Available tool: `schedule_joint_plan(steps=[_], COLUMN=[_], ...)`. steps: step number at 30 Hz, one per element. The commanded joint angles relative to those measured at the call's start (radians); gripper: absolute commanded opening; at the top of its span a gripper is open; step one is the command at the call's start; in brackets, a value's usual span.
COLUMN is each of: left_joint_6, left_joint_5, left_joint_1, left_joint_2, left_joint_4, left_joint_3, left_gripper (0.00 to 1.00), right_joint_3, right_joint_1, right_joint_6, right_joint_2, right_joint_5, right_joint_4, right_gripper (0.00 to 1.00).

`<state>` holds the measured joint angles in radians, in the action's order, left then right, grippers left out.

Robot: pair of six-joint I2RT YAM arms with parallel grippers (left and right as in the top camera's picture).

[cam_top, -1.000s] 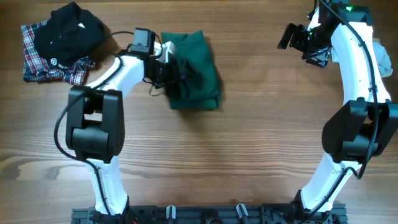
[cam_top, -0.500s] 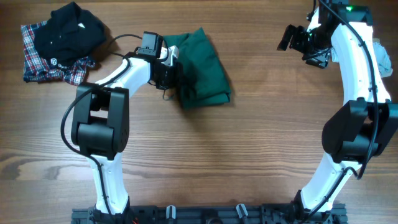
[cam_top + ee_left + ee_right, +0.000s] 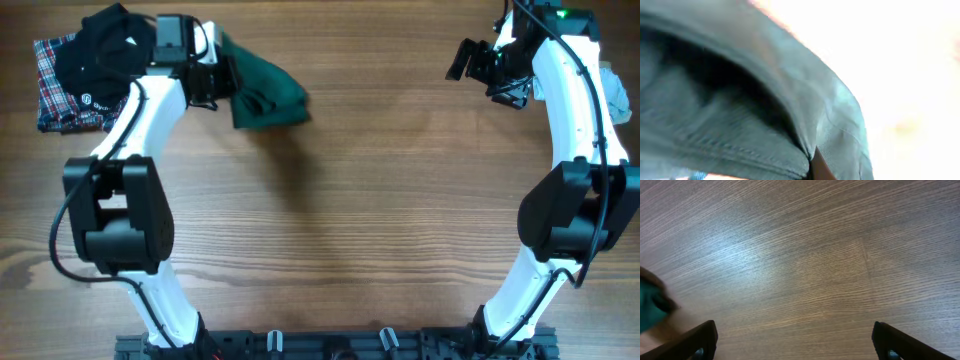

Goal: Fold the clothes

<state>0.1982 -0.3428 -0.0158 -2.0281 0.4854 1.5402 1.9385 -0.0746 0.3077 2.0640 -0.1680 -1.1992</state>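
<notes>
The left jaws are clamping shut on the left side of the dark green garment (image 3: pixel 268 88). It is sitting bunched in a loose wad left of centre near the far edge of the worktop (image 3: pixel 330 230), and whether it is hanging clear of the wood cannot be told. The left wrist view is showing blurred green cloth close against the lens and bright table beyond, so the edge or layer being pinched is not readable. The right jaws are standing wide open above bare wood at the far right, gripping nothing.

The garment is probably being repositioned for laying out, and no neat fold is showing yet. To do this well, the left arm (image 3: pixel 150 110) should be bringing the cloth toward the far left. It should be letting the cloth drape and spread rather than dropping it as a lump. The right arm (image 3: pixel 570 110) should be coming across to take an opposite edge so the two can be drawing it flat.

The black shirt with the plaid one (image 3: pixel 95 60) is lying just beside the left jaws in the far left corner, so a stray sleeve is risking a snag there. The far edge of the worktop is running close behind the garment. A small pale cloth (image 3: pixel 612 90) is resting at the right edge by the right arm. The middle and near parts are showing bare wood, offering the widest room for spreading.
</notes>
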Motion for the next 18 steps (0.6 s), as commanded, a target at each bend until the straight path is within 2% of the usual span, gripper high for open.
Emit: schedule_joint_plan(steps=[1,4,7,13,15,16,18], left_joint_6=[-0.098,-0.148,-0.144,0.018,0.147,0.282,0.322], left_joint_5=[0.147,0.181,0.179,0.035,-0.050,-0.100,-0.099], left_joint_1=[0.020,0.031,0.032,0.028,0.018,-0.006,-0.034], left_joint_2=[0.039,0.039,0.039,0.036,0.036,0.035,0.035], left_joint_4=[-0.039,-0.050,-0.021,0.087,0.132,0.203,0.252], left_joint_3=[0.026,0.026,0.026,0.017,0.017,0.016,0.016], left_gripper=[0.04,0.04,0.04,0.04,0.04,0.04,0.04], right_joint_3=[0.010,0.010,0.010,0.010,0.010,0.010,0.010], right_joint_1=[0.001,0.001,0.001,0.001,0.001,0.001,0.001], right_joint_6=[-0.019,-0.019,-0.017,-0.017,-0.019,-0.019,-0.019], right_joint_2=[-0.013,-0.013,-0.013,-0.013,-0.013,-0.013,-0.013], right_joint_5=[-0.005,-0.005,-0.005,-0.005,-0.005,-0.005,-0.005], right_joint_4=[-0.002,-0.008,-0.008,-0.006,-0.006,0.001,0.007], right_gripper=[1.00,0.99,1.00,1.00,1.00,1.00,1.00])
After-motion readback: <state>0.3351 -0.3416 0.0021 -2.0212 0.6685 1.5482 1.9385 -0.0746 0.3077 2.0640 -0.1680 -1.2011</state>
